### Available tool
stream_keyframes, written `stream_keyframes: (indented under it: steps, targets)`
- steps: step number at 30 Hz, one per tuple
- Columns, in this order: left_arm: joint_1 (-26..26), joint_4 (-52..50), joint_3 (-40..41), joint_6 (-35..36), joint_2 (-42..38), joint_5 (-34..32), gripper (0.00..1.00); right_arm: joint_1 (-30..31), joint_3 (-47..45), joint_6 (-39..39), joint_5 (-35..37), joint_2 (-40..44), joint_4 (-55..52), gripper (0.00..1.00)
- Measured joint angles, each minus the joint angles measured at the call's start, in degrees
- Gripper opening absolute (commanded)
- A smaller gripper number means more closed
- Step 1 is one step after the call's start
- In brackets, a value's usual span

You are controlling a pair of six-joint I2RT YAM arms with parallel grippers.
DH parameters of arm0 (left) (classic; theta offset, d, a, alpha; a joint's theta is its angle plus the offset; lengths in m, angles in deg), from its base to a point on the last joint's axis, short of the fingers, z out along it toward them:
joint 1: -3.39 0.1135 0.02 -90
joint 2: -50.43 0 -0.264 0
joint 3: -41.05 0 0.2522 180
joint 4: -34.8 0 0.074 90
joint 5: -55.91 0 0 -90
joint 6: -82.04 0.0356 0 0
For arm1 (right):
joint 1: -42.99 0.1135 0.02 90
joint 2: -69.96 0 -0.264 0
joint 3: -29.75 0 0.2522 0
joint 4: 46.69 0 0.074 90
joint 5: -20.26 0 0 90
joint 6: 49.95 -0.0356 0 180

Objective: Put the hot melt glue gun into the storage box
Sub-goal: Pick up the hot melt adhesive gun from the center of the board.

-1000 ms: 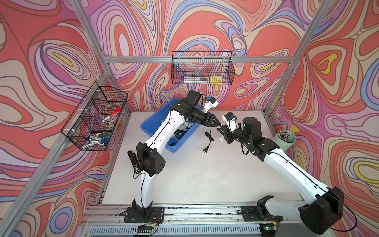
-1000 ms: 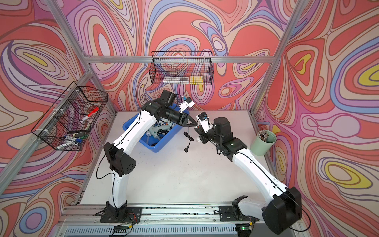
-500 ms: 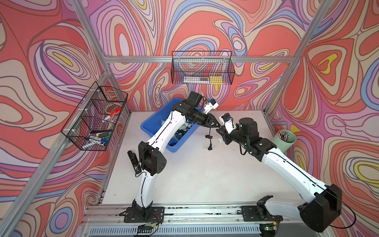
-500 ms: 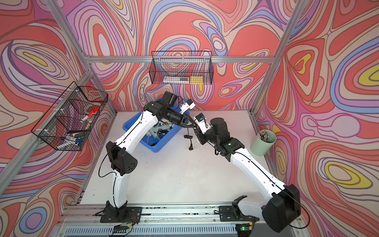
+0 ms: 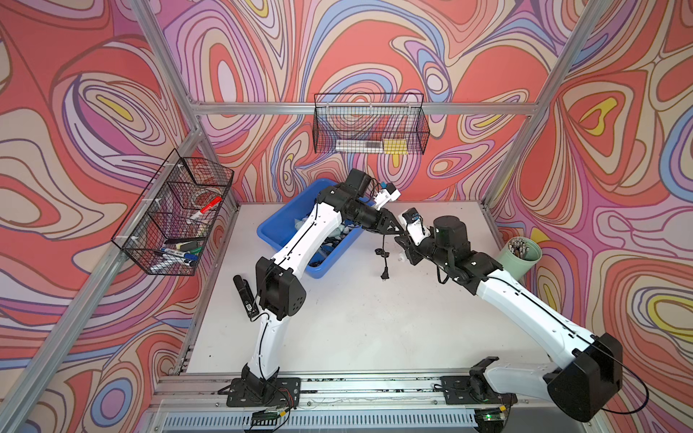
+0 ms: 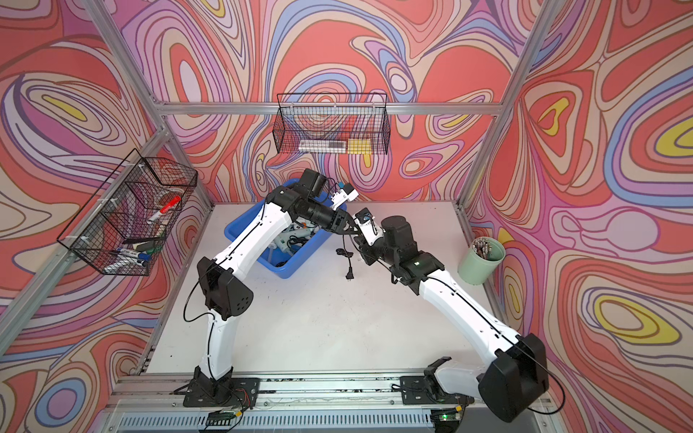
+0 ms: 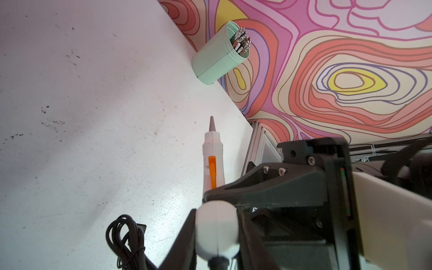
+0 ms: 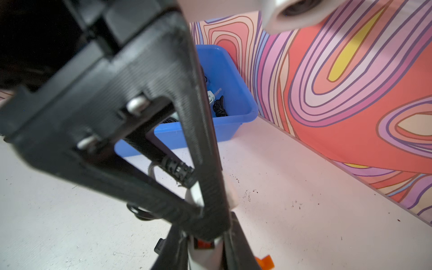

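While both grippers are sharing one hold at frame centre: hot melt glue gun point(image 7: 213, 149).
Left gripper point(image 7: 217, 233) is clamping the gun's rounded handle end; right gripper point(image 8: 205, 245) is pinching its white body. In a top view, gun is hanging over the table point(image 5: 356, 318), just right of the storage box point(image 5: 273, 234) and outside it, black cord point(image 5: 383, 258) dangling.

Robotics lab test cell. Evidence: aluminium extrusion frame point(image 5: 262, 108) enclosing bench; printed swirl-pattern wall panels point(image 5: 375, 48) left, far, right; left arm point(image 5: 300, 240), right arm point(image 5: 525, 303) bolted to mounting rail point(image 5: 375, 384) at near edge; scuffed white tabletop point(image 5: 375, 318); left wire basket point(image 5: 176, 213), far wire basket point(image 5: 369, 127) hung on walls.
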Motion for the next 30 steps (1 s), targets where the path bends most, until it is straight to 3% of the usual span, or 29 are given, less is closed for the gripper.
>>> stream_keyframes:
  steps: [3, 7, 16, 25, 30]
  targets:
    - [0.0, 0.0, 0.0, -0.1, 0.1, 0.0, 0.02, 0.0, 0.0, 0.0, 0.3, 0.0, -0.2, 0.0]
    - [0.0, 0.0, 0.0, -0.2, 0.1, -0.4, 0.0, 0.2, 0.0, 0.0, 0.5, 0.0, -0.2, 0.0]
    - [-0.2, 3.4, 2.9, -4.2, -2.0, -3.0, 0.0, 0.3, 0.0, -0.2, 2.6, 0.3, 0.7, 0.7]
    - [3.7, 10.3, 6.1, -10.0, -7.7, -5.4, 0.0, 0.3, -1.8, -0.7, 4.7, 5.6, 3.1, 0.98]
    - [7.1, 13.5, 7.3, -12.6, -11.2, -6.3, 0.0, 0.3, -3.4, -2.1, 7.5, 10.3, 4.7, 0.98]
